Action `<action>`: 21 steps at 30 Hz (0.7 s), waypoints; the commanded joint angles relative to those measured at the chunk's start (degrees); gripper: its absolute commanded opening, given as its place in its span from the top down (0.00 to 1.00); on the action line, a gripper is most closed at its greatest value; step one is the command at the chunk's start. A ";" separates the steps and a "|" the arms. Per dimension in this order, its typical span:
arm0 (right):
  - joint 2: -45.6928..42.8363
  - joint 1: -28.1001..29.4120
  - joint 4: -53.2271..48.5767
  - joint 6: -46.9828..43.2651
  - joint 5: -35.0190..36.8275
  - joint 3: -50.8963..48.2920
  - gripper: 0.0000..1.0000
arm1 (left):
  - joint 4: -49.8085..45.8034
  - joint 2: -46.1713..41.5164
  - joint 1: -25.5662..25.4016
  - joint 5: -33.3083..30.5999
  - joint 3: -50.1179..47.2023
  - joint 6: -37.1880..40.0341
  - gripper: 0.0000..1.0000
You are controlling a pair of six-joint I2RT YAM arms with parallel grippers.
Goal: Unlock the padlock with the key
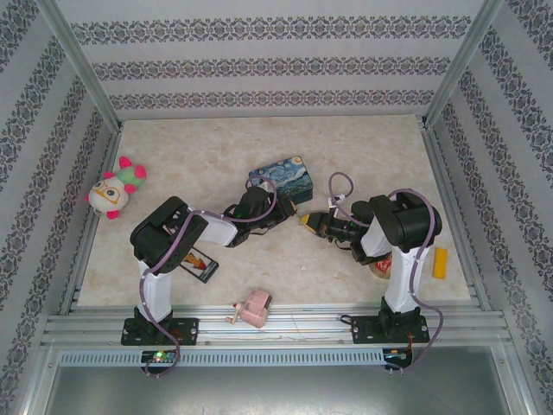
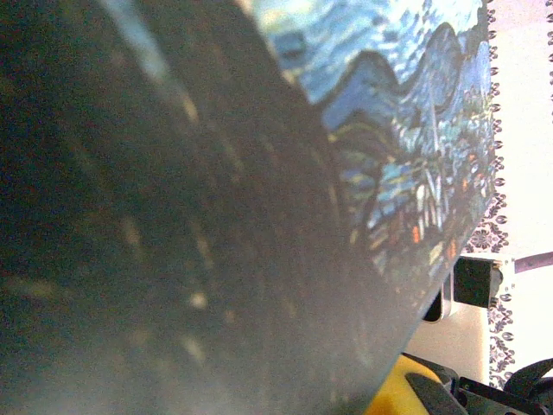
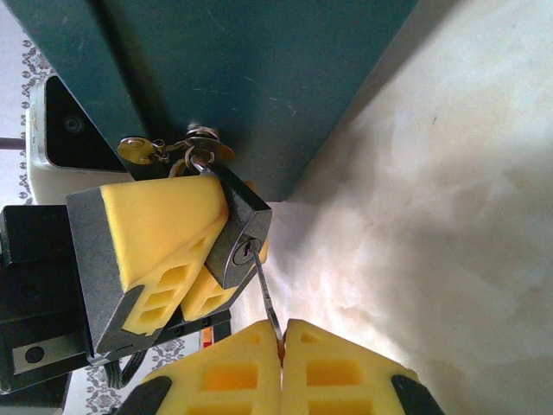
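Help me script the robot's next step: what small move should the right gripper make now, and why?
Probably roll the right gripper to turn the lock. Its yellow fingers are shut on the slim metal key, seated in the keyhole of the small dark grey padlock, which the left gripper clamps; the shackle is closed through the hasp of the blue painted tin.

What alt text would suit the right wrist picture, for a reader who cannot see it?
A small dark padlock, held between the left gripper's yellow fingers, has a thin key in its keyhole; the right gripper pinches the key's other end. Behind stands a dark green tin wall, with marbled table on the right.
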 commanded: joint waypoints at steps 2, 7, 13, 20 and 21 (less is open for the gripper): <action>0.53 0.93 1.76 0.11 1.31 1.06 1.00 | 2.64 0.65 0.19 4.55 0.38 -1.91 1.00; -0.96 1.55 1.65 0.11 1.88 1.30 1.00 | 2.68 0.70 0.18 4.85 0.23 -1.90 1.00; -1.10 1.42 1.70 -0.10 3.10 0.80 1.00 | 1.35 1.43 0.26 5.67 1.83 -1.84 1.00; -1.40 0.92 1.60 -0.17 2.28 0.73 1.00 | 0.40 1.44 0.25 5.77 2.32 -1.57 1.00; -1.29 0.86 1.53 -0.11 1.80 1.03 1.00 | 0.40 1.44 0.27 5.69 2.25 -1.64 1.00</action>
